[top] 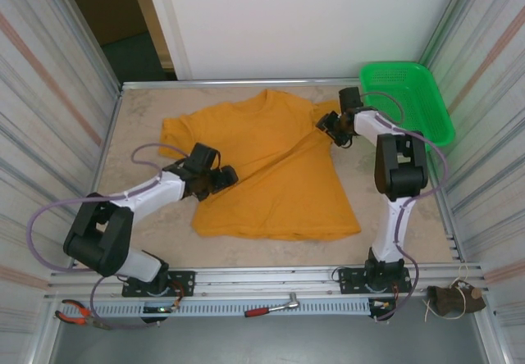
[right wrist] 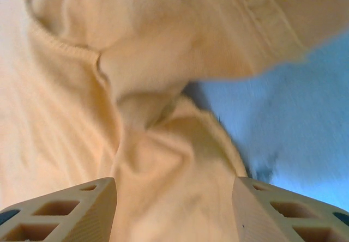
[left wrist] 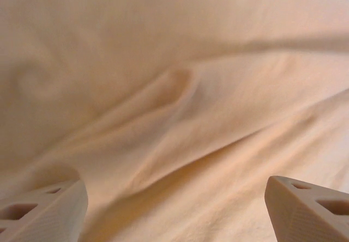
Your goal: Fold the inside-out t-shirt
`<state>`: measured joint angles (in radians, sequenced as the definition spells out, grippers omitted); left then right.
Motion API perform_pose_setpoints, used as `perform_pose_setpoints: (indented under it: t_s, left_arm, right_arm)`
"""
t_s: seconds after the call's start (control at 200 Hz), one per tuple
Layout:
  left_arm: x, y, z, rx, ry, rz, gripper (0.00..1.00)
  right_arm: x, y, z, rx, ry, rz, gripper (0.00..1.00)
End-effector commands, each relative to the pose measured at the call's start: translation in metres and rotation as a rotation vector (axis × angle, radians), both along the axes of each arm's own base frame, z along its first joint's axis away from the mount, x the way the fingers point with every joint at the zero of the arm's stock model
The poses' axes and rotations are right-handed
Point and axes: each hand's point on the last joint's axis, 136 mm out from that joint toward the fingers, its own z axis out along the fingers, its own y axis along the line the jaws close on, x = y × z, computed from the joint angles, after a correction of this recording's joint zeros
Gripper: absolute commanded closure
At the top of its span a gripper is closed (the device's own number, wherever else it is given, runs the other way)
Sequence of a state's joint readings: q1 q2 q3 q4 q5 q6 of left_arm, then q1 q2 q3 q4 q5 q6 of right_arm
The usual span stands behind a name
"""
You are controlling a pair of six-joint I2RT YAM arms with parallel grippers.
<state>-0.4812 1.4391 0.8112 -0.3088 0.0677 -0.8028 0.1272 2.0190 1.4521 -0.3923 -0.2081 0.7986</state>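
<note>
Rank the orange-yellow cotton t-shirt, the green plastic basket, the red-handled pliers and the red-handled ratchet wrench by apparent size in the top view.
1. orange-yellow cotton t-shirt, by far the largest.
2. green plastic basket.
3. red-handled pliers and red-handled ratchet wrench: about alike, so not ranked against each other.

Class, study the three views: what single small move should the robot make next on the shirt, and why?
Probably close the right tool on the bunched fold of the shirt. Its fingers stand apart astride that fold at the shirt's far right edge, so a grip looks ready there. The left tool hovers open over creased cloth, with raised folds below it.
</note>
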Motion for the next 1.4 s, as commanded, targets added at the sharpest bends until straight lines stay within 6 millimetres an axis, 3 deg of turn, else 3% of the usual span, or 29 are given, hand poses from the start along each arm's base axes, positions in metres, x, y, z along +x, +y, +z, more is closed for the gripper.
perform_pose_setpoints:
  t_s: [0.0,0.09,0.21,0.371,0.536,0.686,0.867,1.042,1.398]
  left_arm:
    - [0.005,-0.013,0.06,0.114,-0.164,-0.218,0.15]
    - [-0.018,-0.033,0.073,0.197,-0.209,-0.379,0.15]
    - [-0.061,-0.059,0.063,0.275,-0.248,-0.561,0.19]
    - [-0.105,-0.077,0.039,0.354,-0.314,-0.707,0.29]
    - [-0.124,-0.096,0.023,0.42,-0.366,-0.831,0.33]
    - [-0.127,-0.129,0.015,0.393,-0.388,-0.92,0.36]
    - [-0.129,-0.143,-0.006,0.399,-0.353,-0.973,0.44]
    - [-0.129,-0.147,-0.014,0.39,-0.344,-0.969,0.51]
    - [-0.138,-0.151,-0.031,0.335,-0.298,-0.963,0.52]
  right_arm:
    - [-0.034,0.019,0.072,0.041,-0.136,0.073,0.43]
    - [-0.076,0.025,0.089,0.034,-0.18,0.093,0.42]
    - [-0.132,0.018,0.09,0.008,-0.19,0.066,0.4]
    - [-0.198,-0.009,0.071,-0.004,-0.156,-0.01,0.32]
    - [-0.243,-0.018,0.053,0.023,-0.126,-0.046,0.19]
    - [-0.259,-0.02,0.043,0.059,-0.107,-0.08,0.15]
    - [-0.266,-0.019,0.051,0.092,-0.124,-0.096,0.15]
    - [-0.268,-0.017,0.056,0.125,-0.135,-0.107,0.15]
    - [-0.263,-0.009,0.066,0.172,-0.15,-0.103,0.16]
